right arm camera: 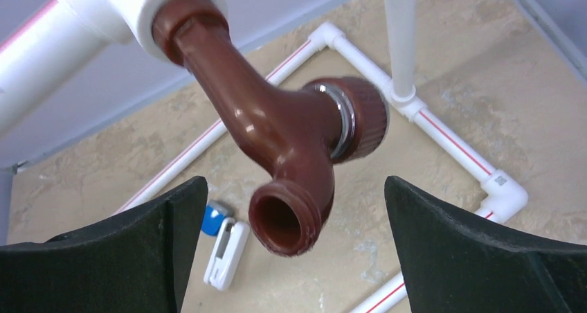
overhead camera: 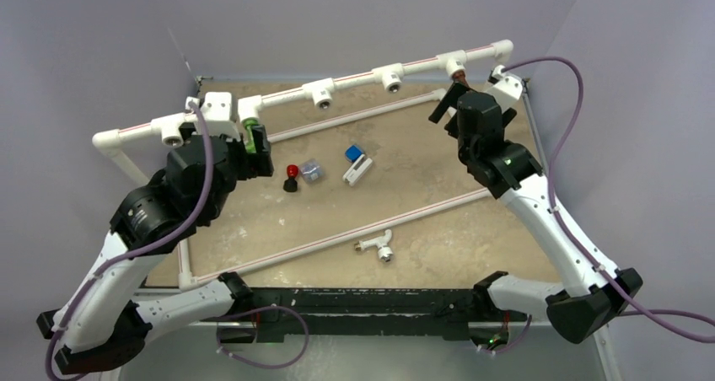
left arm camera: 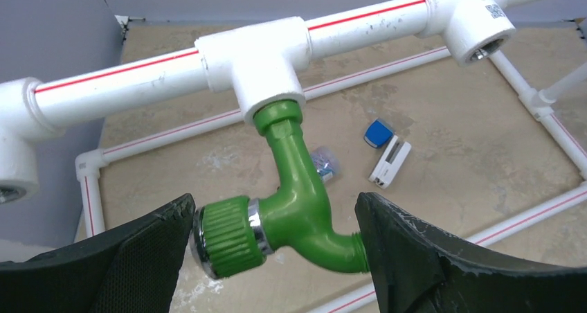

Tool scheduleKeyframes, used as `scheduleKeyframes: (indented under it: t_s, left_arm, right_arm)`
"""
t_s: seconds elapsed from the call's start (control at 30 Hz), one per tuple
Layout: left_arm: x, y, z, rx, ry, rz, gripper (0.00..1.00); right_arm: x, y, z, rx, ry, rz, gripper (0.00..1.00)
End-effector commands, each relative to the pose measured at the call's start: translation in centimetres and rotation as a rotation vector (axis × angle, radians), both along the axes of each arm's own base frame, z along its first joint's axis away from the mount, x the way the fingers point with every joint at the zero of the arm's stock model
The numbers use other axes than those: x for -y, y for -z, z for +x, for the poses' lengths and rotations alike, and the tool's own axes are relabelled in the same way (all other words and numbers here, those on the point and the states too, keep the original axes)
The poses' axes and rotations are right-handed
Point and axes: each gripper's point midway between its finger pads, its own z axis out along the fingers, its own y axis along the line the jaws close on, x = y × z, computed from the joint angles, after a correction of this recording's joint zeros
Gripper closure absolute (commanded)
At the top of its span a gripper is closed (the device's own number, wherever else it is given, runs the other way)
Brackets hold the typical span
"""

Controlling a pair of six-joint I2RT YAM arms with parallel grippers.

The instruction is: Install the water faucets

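Note:
The green faucet (left arm camera: 297, 202) hangs screwed into a white tee (left arm camera: 259, 60) of the raised pipe; it also shows in the top view (overhead camera: 249, 131). My left gripper (left arm camera: 275, 209) spans it, one finger (left arm camera: 138, 257) against the knob and the other against the spout end. The brown faucet (right arm camera: 277, 129) hangs from the far right tee and shows in the top view too (overhead camera: 459, 78). My right gripper (right arm camera: 296, 188) is open around it, with gaps on both sides. The white faucet (overhead camera: 377, 247) lies on the table near the front pipe.
A blue-and-white block (overhead camera: 357, 163), a small red-and-black part (overhead camera: 291, 177) and a small clear packet (overhead camera: 312, 170) lie mid-table. The white pipe frame (overhead camera: 354, 79) has open tees at the back. Purple walls close in on the left, back and right.

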Motion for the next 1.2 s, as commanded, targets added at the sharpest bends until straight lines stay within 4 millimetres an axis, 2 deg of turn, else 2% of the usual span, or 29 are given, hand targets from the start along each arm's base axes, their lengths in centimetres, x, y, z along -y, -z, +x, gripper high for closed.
scheduleKeyframes:
  t_s: [0.0, 0.13, 0.33, 0.47, 0.63, 0.83, 0.97, 1.17]
  left_arm:
    - [0.9, -1.3, 1.6, 0.070, -0.006, 0.010, 0.14]
    - [2.0, -1.4, 2.5, 0.077, 0.012, 0.023, 0.14]
    - [3.7, -0.3, 4.2, 0.063, 0.038, 0.051, 0.17]
    - [3.5, 1.1, 6.0, 0.023, 0.052, 0.037, 0.23]
    - [2.5, 3.1, 8.2, -0.033, 0.049, 0.018, 0.36]
    - [4.5, 3.6, 9.2, -0.066, 0.115, -0.003, 0.50]
    - [5.7, 3.3, 9.6, -0.072, 0.163, -0.019, 0.63]
    - [8.6, 4.0, 10.5, -0.133, 0.270, -0.036, 0.79]
  right_arm:
    - [2.0, -3.9, 0.6, 0.094, 0.092, -0.014, 0.02]
    - [3.1, -4.4, 1.2, 0.108, 0.140, -0.030, 0.03]
    - [3.5, -4.4, 2.2, 0.116, 0.168, -0.033, 0.08]
    - [3.9, -4.6, 2.7, 0.123, 0.181, -0.034, 0.13]
    - [4.7, -4.4, 3.3, 0.119, 0.208, -0.046, 0.23]
    - [6.3, -4.5, 4.0, 0.121, 0.269, -0.061, 0.39]
    - [7.5, -4.7, 4.4, 0.126, 0.315, -0.068, 0.56]
    - [9.2, -5.6, 5.4, 0.139, 0.374, -0.078, 0.65]
